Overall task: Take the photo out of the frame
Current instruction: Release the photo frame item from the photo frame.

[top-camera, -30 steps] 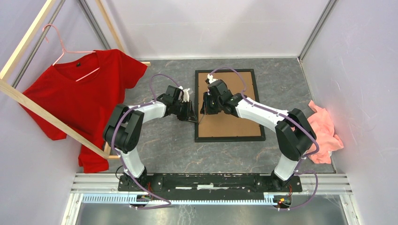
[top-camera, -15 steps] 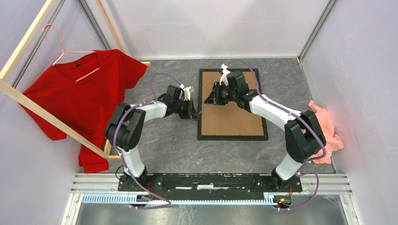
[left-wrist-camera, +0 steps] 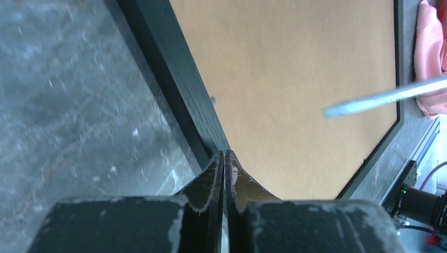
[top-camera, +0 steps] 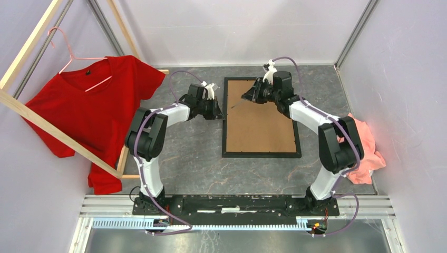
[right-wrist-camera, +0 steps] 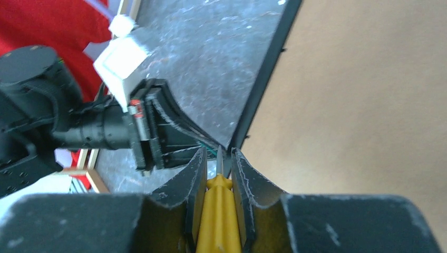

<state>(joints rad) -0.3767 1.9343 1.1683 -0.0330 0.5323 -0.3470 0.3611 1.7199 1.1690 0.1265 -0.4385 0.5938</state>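
Observation:
The black frame (top-camera: 225,129) lies face down on the table, its brown backing board (top-camera: 262,124) upward; the photo is hidden beneath it. My left gripper (top-camera: 220,113) is shut and empty, fingertips at the frame's left rail (left-wrist-camera: 174,79) beside the backing board (left-wrist-camera: 295,79). My right gripper (top-camera: 253,95) hovers over the frame's far end, shut on a yellow-handled screwdriver (right-wrist-camera: 219,211). The screwdriver's metal shaft (top-camera: 237,104) points toward the left rail (right-wrist-camera: 263,79) and toward the left gripper (right-wrist-camera: 158,139).
A red T-shirt (top-camera: 95,110) hangs on a pink hanger from a pale wooden rack (top-camera: 52,132) at the left. A pink cloth (top-camera: 365,150) lies crumpled at the right wall. Walls close in the far and side edges.
My right gripper has carried the screwdriver from the frame's middle to its far end. My left gripper has shut and slid farther along the left rail. The frame has shifted slightly right.

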